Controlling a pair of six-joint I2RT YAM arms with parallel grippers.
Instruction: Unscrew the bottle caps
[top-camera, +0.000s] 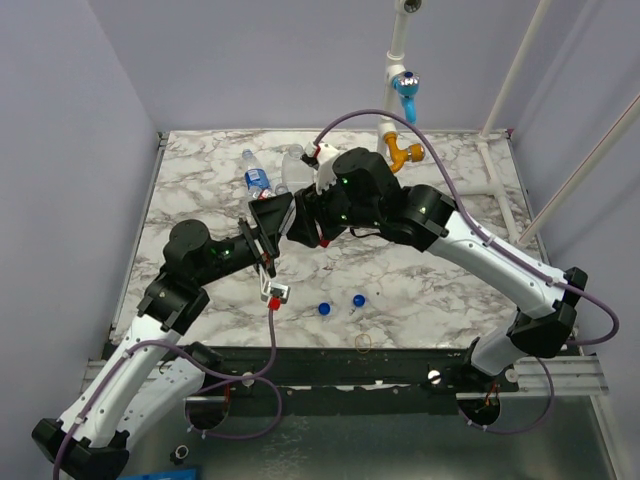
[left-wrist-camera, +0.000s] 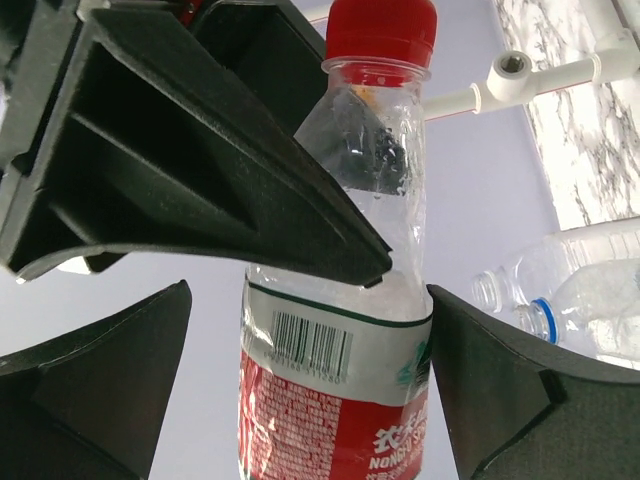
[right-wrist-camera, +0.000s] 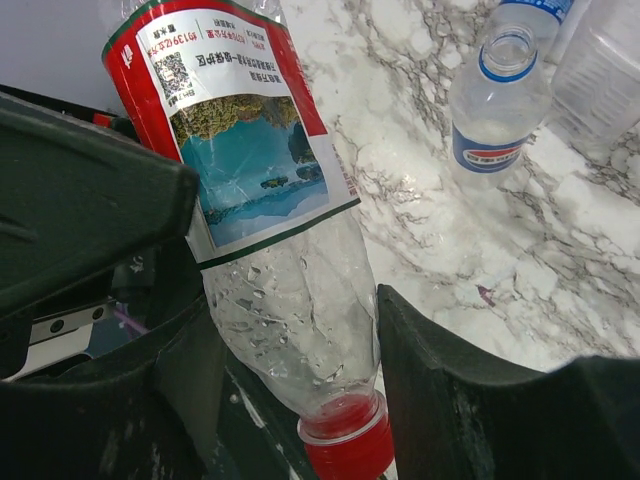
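Note:
A bottle with a red label (left-wrist-camera: 335, 400) (right-wrist-camera: 235, 130) is held off the table between both arms, its red cap (left-wrist-camera: 381, 30) (right-wrist-camera: 350, 452) on its neck. My right gripper (right-wrist-camera: 290, 310) (top-camera: 305, 215) is shut on the bottle's clear shoulder. One of its fingers (left-wrist-camera: 200, 160) crosses in front of the bottle in the left wrist view. My left gripper (left-wrist-camera: 310, 330) (top-camera: 268, 240) stands open around the labelled body, with a gap at its left finger (left-wrist-camera: 100, 390). Two blue caps (top-camera: 323, 309) (top-camera: 358, 299) lie loose on the table.
A capless bottle with a blue label (right-wrist-camera: 495, 110) (top-camera: 256, 178) lies on the marble table (top-camera: 440, 280) at the back, next to a wider clear bottle (right-wrist-camera: 600, 80) (top-camera: 292, 168). A yellowish rubber-band ring (top-camera: 363, 343) lies near the front edge. White pipes with a blue tap (top-camera: 405, 90) stand behind.

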